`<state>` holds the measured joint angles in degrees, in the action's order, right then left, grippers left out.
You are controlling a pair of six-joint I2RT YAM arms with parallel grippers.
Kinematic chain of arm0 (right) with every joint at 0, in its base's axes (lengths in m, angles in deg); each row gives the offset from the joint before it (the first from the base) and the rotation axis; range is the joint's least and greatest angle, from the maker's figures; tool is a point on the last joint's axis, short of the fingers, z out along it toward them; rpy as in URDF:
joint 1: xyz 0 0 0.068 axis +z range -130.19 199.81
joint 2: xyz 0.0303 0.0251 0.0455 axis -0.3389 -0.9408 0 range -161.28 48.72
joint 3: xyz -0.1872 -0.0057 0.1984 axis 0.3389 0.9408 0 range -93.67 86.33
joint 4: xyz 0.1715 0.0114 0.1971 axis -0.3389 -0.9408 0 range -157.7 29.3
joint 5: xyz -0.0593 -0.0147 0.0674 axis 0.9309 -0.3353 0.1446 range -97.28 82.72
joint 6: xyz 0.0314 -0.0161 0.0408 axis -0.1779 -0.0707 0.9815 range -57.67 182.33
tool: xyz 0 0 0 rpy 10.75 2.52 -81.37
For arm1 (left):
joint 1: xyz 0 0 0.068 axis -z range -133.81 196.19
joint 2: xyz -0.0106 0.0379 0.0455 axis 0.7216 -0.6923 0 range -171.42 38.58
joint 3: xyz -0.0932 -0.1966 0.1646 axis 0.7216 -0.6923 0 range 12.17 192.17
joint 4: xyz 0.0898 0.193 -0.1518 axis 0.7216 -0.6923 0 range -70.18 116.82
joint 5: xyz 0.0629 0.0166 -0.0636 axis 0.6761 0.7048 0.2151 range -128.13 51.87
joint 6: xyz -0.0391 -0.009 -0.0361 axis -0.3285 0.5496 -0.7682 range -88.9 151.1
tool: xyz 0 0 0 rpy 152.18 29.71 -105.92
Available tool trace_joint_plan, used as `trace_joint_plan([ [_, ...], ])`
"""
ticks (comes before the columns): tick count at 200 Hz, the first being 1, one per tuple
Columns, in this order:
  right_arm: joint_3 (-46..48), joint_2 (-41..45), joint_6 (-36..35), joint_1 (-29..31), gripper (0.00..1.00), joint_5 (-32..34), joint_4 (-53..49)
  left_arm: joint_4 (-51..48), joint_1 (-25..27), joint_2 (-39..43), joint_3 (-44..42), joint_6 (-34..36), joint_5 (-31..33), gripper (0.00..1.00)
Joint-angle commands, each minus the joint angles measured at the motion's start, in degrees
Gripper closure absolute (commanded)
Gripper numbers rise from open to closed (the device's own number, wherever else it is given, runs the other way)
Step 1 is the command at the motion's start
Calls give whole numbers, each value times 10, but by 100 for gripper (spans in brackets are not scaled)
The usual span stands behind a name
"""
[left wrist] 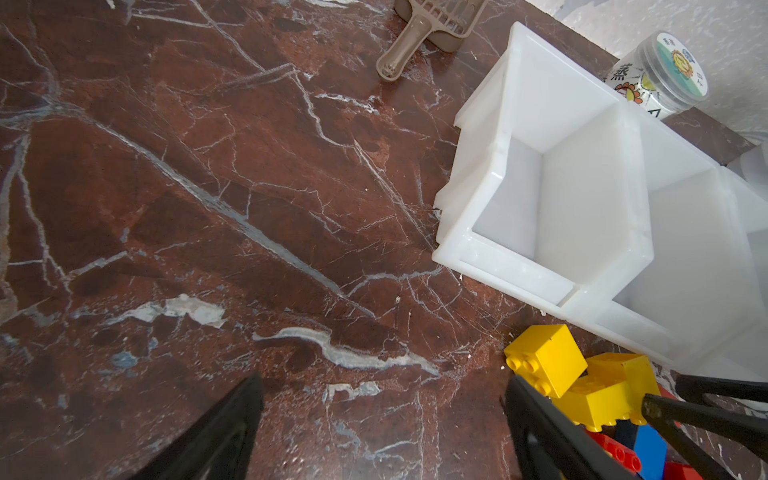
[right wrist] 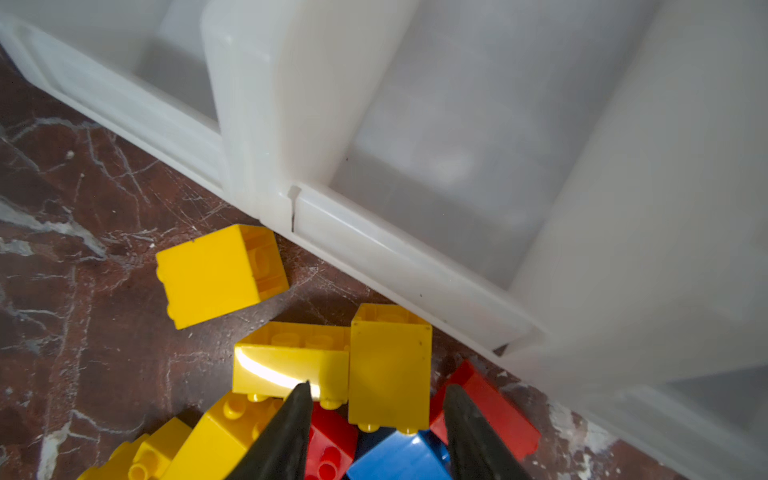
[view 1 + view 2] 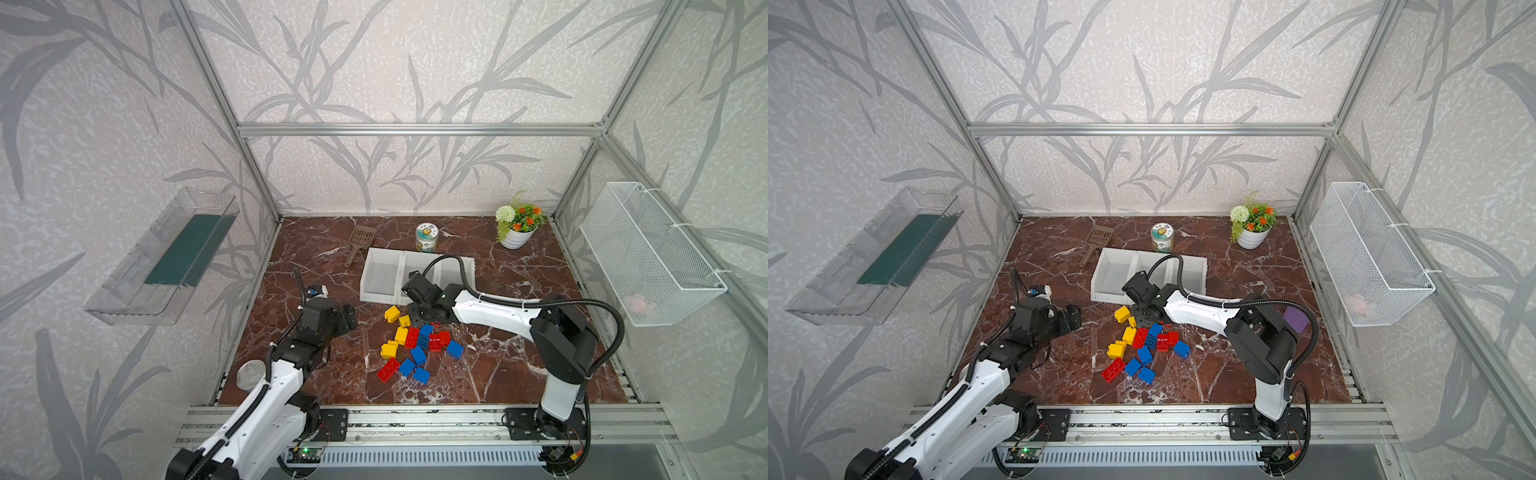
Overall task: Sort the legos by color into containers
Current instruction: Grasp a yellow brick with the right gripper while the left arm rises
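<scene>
The legos [image 3: 415, 345] lie in a loose heap of red, blue and yellow bricks in front of the three joined white containers [image 3: 374, 253], which hold no bricks that I can see. One yellow brick [image 3: 392, 313] lies apart at the heap's far left. My right gripper [image 2: 378, 386] is low over the heap's far edge, jaws part way in. They straddle an upright yellow brick [image 2: 388, 370], with a gap showing on each side. My left gripper [image 1: 384, 378] is open over bare marble, left of the heap.
Behind the containers are a brown scoop [image 3: 359, 243], a lidded jar [image 3: 427, 237] and a flower pot [image 3: 517, 226]. A wire basket [image 3: 648, 253] hangs on the right wall and a clear tray [image 3: 162, 257] on the left. A purple block [image 3: 1296, 318] lies behind the right arm.
</scene>
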<state>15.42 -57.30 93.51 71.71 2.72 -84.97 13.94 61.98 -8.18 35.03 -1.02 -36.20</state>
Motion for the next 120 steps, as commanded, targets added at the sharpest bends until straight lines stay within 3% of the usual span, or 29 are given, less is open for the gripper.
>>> trace_joint_plan([
  [1,-18,-5,20,3,52,20,-9,-1,5,-3,-7,-10,-4,7],
  [120,-36,-47,43,3,59,37,-21,4,24,-7,-11,-13,-7,7],
])
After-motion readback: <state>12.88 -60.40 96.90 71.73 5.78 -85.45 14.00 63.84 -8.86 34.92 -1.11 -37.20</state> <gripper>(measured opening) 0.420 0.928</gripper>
